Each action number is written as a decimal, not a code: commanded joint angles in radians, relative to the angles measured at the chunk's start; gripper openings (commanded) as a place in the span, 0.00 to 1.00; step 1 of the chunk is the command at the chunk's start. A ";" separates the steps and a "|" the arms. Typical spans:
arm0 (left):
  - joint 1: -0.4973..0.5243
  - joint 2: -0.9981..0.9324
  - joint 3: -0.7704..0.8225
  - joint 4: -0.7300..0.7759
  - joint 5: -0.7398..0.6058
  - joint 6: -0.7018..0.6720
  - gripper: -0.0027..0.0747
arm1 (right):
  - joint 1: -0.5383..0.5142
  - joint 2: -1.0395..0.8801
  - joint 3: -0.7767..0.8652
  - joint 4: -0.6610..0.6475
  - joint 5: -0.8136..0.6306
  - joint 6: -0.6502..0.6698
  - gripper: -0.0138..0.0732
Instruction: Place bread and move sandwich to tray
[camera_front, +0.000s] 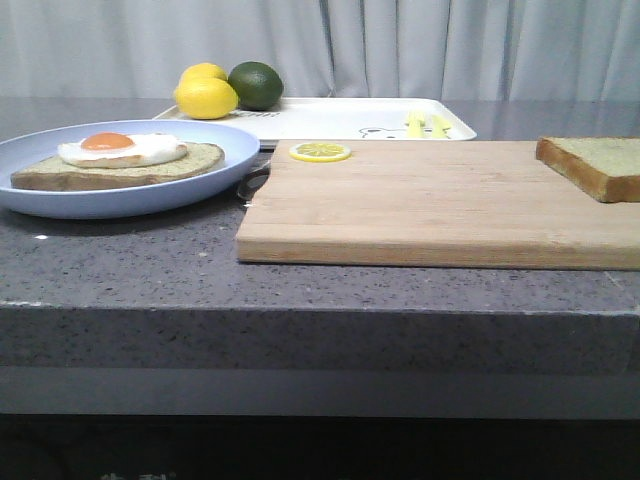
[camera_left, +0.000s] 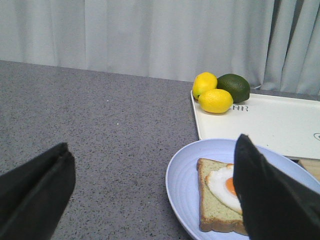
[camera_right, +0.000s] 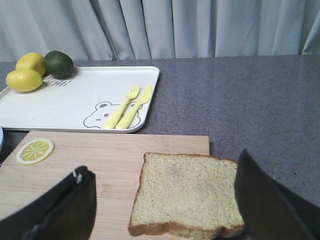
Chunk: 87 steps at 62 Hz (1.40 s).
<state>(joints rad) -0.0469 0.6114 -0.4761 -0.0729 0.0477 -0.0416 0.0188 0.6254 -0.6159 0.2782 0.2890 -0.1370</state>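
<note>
Grey speckled counter (camera_front: 120, 270) bears cutting board (camera_front: 430, 205); pale curtain (camera_front: 400, 45) behind.

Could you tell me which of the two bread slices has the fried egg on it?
The slice on the blue plate carries the egg; the thicker slice on the cutting board is bare.
</note>
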 joint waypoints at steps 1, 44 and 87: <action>-0.002 0.004 -0.038 0.000 -0.084 0.000 0.85 | -0.008 0.096 -0.115 0.011 -0.003 -0.004 0.83; -0.002 0.004 -0.038 0.000 -0.084 0.000 0.85 | -0.355 0.698 -0.495 0.054 0.399 -0.012 0.83; -0.002 0.004 -0.038 0.000 -0.084 0.000 0.85 | -0.414 0.968 -0.544 0.480 0.556 -0.328 0.83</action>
<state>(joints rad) -0.0469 0.6114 -0.4761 -0.0720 0.0477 -0.0416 -0.3859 1.6207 -1.1273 0.6865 0.8476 -0.4276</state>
